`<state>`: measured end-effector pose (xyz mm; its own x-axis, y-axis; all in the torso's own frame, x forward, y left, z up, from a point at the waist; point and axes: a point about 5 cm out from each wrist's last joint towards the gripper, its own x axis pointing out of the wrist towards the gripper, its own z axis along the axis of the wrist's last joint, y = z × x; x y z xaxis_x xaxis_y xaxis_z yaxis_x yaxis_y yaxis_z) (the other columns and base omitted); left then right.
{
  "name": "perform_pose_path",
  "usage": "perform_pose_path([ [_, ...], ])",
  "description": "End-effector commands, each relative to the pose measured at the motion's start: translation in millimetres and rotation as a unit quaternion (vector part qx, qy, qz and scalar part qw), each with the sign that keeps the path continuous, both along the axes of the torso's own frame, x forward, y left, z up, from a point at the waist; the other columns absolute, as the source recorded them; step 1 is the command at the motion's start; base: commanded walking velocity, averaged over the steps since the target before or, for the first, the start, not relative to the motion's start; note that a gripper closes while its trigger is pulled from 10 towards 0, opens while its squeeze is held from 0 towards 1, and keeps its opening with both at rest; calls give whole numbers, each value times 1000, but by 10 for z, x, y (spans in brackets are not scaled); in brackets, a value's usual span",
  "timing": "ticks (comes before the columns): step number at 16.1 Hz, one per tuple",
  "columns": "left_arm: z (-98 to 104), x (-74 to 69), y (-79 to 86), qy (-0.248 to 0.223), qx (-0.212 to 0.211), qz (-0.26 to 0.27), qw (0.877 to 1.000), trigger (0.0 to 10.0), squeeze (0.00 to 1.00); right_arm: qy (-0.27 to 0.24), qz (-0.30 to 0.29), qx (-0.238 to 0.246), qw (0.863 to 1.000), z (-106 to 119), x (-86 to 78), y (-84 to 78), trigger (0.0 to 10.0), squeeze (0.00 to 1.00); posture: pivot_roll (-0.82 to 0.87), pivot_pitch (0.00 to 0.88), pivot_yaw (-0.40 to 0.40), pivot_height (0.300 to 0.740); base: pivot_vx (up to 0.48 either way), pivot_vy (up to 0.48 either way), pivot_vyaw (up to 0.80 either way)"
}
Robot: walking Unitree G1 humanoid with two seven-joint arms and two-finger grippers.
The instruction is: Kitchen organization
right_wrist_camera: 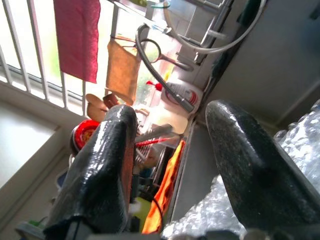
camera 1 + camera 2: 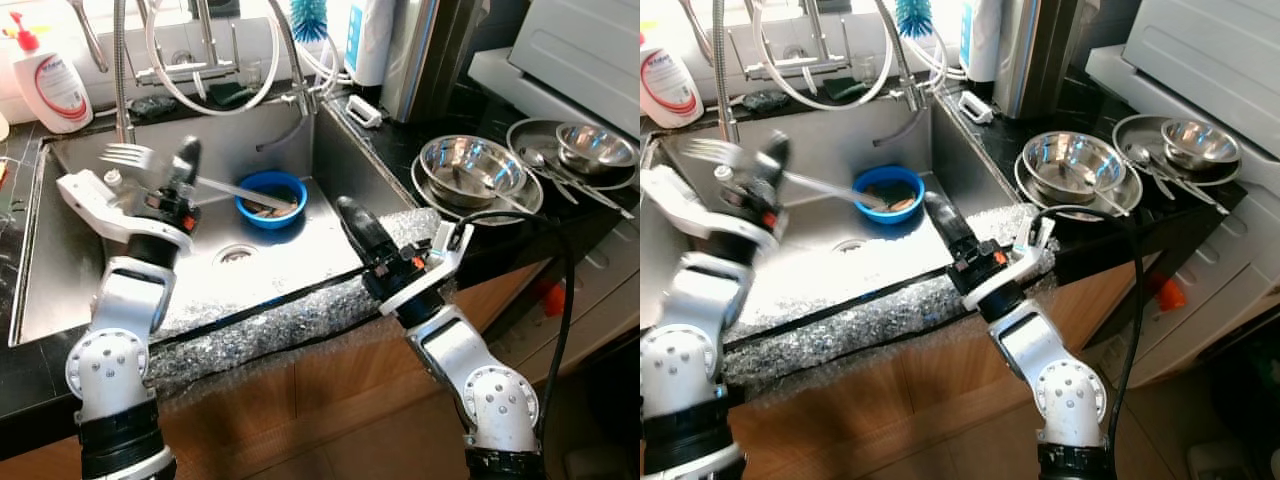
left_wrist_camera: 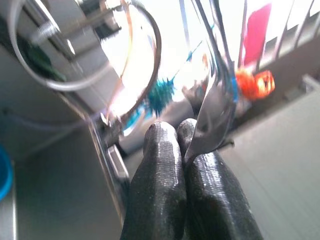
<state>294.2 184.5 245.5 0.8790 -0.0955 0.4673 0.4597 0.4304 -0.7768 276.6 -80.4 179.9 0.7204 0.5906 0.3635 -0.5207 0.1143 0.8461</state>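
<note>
With the left hand pinching the fork over the sink, keep it level; the right hand rests spread at the sink's front edge

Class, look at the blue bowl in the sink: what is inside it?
The blue bowl holds brownish scraps, too small to identify. A fork, gripped by the left gripper, crosses its rim and hides part of the inside.
</note>
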Motion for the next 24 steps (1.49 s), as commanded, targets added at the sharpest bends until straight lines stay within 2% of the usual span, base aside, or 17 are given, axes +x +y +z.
perform_pose_path([
  [1, 31, 27, 80, 4, -8, 40, 999, 0, 0, -10, -12, -14, 1000, 35, 4, -12, 10000, 0, -1, 81, -26, 740, 0, 0, 0],
  [2, 39, 32, 97, 4, -9, 48, 999, 0, 0, -10, -14, -17, 1000, 35, 7, -15, 10000, 0, -1, 81, -27, 740, 0, 0, 0],
  [3, 60, 65, 194, 17, 26, 108, 994, 510, 0, -21, -36, -49, 998, 56, 31, -34, 10000, 0, -4, 84, -24, 740, 0, 0, 0],
  [4, 84, 87, 238, 23, 100, 163, 981, 10000, 0, -55, -69, -115, 989, 104, 61, -56, 10000, 0, -2, 84, -24, 740, 0, 0, 0],
  [6, 78, 123, 233, 27, 197, 208, 958, 10000, 0, -80, -120, -179, 973, 171, 116, -99, 10000, 0, -7, 87, -18, 740, 0, 0, 0],
  [7, 42, 145, 230, 39, 245, 231, 941, 10000, 0, -110, -157, -235, 953, 223, 143, -135, 10000, 0, -10, 88, -15, 740, 0, 0, 0],
  [8, -4, 163, 197, 36, 311, 242, 918, 10000, 0, -141, -186, -282, 931, 277, 151, -155, 10000, 0, -13, 89, -12, 740, 0, 0, 0],
  [10, -94, 191, 156, 43, 396, 253, 882, 10000, 0, -166, -214, -322, 907, 312, 143, -162, 10000, 0, -12, 86, -10, 740, 0, 0, 0],
  [11, -153, 200, 133, 42, 447, 263, 854, 10000, 0, -181, -233, -345, 891, 314, 134, -165, 10000, 0, -11, 84, -9, 740, 0, 0, 0],
  [12, -192, 200, 128, 39, 477, 271, 835, 10000, 0, -191, -250, -372, 874, 293, 130, -183, 10000, 0, -10, 82, -8, 740, 0, 0, 0],
  [13, -218, 204, 123, 37, 498, 275, 822, 10000, 0, -193, -259, -386, 864, 266, 133, -194, 10000, 0, -9, 81, -7, 740, 0, 0, 0],
  [16, -320, 215, 125, 50, 531, 274, 800, 10000, 0, -188, -280, -416, 845, 186, 132, -256, 10000, 0, -7, 74, -7, 740, 0, 0, 0],
  [17, -358, 227, 131, 55, 552, 275, 785, 10000, 0, -189, -283, -421, 841, 175, 132, -258, 10000, 0, -7, 73, -6, 740, 0, 0, 0],
  [18, -409, 236, 137, 67, 554, 272, 784, 10000, 0, -188, -286, -421, 840, 161, 128, -254, 10000, 0, -6, 69, -5, 740, 0, 0, 0],
  [19, -449, 243, 139, 72, 568, 272, 774, 10000, 0, -188, -288, -424, 838, 147, 127, -250, 10000, 0, -7, 66, -4, 740, 0, 0, 0],
  [20, -479, 243, 138, 80, 564, 267, 777, 10000, 0, -185, -289, -425, 838, 132, 126, -252, 10000, 0, -7, 63, -3, 740, 0, 0, 0],
  [24, -565, 248, 134, 95, 573, 256, 772, 10000, 0, -175, -298, -434, 832, 85, 123, -263, 10000, 0, -8, 59, -4, 740, 0, 0, 0],
])
